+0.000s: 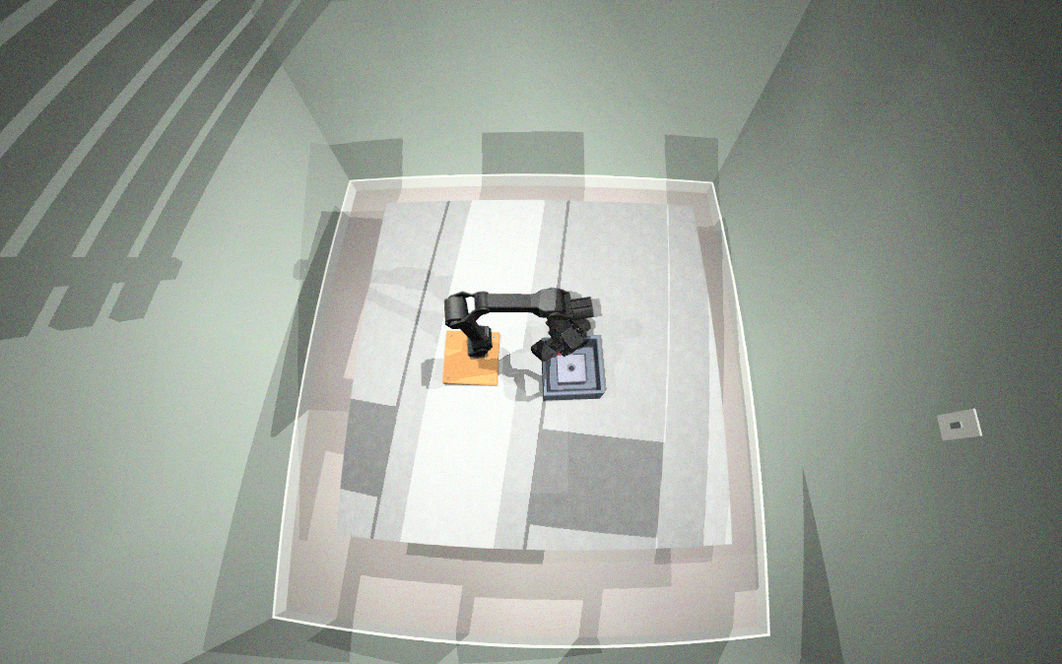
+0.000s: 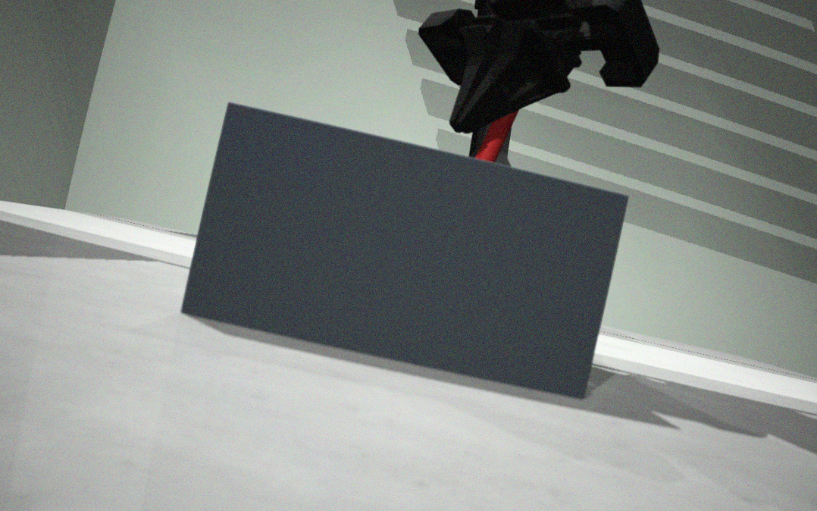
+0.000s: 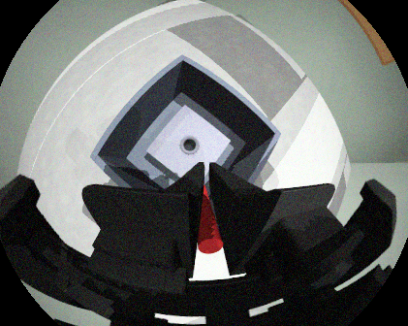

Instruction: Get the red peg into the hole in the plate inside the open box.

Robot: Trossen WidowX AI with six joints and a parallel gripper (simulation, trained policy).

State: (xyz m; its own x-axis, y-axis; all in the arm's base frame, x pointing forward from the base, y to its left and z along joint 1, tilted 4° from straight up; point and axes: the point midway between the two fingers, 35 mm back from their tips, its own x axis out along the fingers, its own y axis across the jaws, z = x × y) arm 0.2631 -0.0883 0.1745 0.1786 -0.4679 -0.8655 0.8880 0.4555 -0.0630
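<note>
My gripper is shut on the red peg. The peg leans in the exterior view; its lower end is hidden behind the box wall there. The dark blue-grey open box stands under and beside the fingers, which are over its back-left part in the top view. The pale plate lies at the box's bottom. Its round hole shows empty, ahead of the fingertips in the wrist view.
The orange base of the arm stands left of the box in the top view. The box's raised walls surround the plate. The pale table top carries broad shadow bands.
</note>
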